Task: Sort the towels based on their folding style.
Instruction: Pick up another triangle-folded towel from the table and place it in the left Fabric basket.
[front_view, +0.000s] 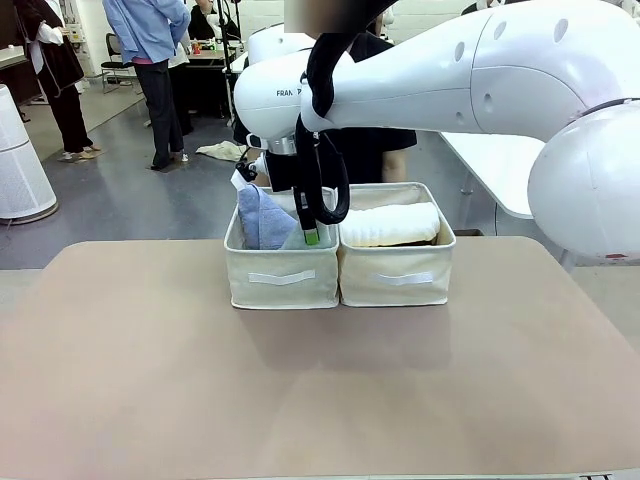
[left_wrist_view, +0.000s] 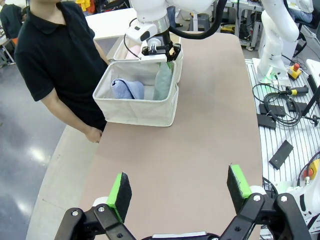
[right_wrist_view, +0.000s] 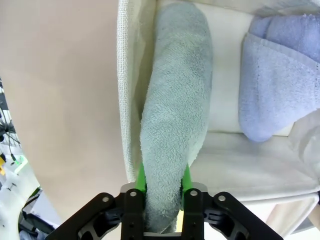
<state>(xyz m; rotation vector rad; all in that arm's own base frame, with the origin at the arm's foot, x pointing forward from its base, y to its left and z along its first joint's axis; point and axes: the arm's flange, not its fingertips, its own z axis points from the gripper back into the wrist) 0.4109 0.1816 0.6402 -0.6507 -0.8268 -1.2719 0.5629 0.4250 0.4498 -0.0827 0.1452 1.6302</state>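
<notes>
A: Where the right gripper (right_wrist_view: 161, 192) rises at bottom centre of its wrist view, what lies between the jaws?

B: The grey-green towel (right_wrist_view: 175, 115), pinched between both green pads, hanging into the left bin (front_view: 282, 275) beside the lavender-blue towel (right_wrist_view: 277, 75).

A: And the left gripper (left_wrist_view: 180, 192)?

B: Jaws wide apart, nothing between them, above bare table (left_wrist_view: 200, 150). 1 white rolled towel (front_view: 390, 224) lies in the right bin (front_view: 397, 275).

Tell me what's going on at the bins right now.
The right gripper is down in the left bin, its jaws around the grey-green towel, which stands against the bin wall beside the lavender towel. A white rolled towel lies in the right bin. The left gripper hangs open over bare table. A person stands at the far side.
</notes>
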